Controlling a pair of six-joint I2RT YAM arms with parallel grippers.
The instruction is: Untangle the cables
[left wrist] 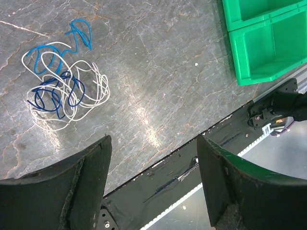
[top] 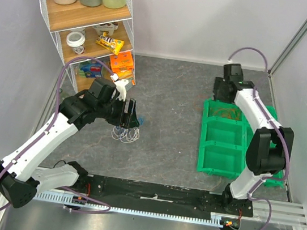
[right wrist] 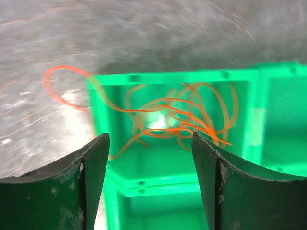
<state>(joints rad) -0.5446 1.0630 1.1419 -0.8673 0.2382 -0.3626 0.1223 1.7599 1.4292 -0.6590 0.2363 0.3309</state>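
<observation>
Orange cables (right wrist: 172,115), long axis across green bin (right wrist: 168,76)

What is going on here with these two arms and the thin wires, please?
Two robot arms are separating a wire tangle. The left pincer hovers open above the knotted white and blue wires on the grey table. The right pincer is open over the far compartment of the green bin, where the orange wires sit, one loop reaching past the wall. Neither grips anything.
</observation>
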